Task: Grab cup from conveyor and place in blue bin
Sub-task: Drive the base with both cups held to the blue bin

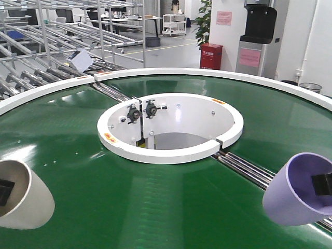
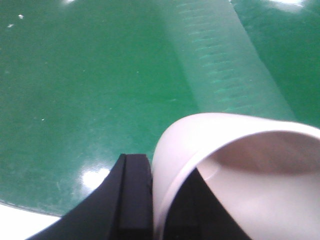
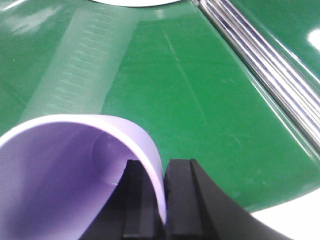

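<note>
Here, the large ring-shaped glossy dark green conveyor (image 1: 155, 207) fills the front view, bounded by its white outer rim (image 1: 207, 73) at the far edge and its white central ring wall (image 1: 171, 150) in the middle. A band of steel rollers (image 1: 249, 168) runs from that ring toward the near right edge of the belt.

At the near left edge, the left gripper (image 2: 159, 200) is clamped on the rim of a cream plastic cup (image 1: 31, 202), with one black finger inside the cup, the other outside, and the wall pinched between them. The cup lies tilted on its side, its mouth facing the robot.

At the near right edge, just beside the rollers, the right gripper (image 3: 161, 200) pinches the wall of a lilac plastic cup (image 1: 290, 192) in the same way, one finger on each face. This cup is tilted too, mouth toward the robot.

Whether either cup touches the belt cannot be told. The two cups sit well apart, at opposite sides of the belt's near edge.
</note>
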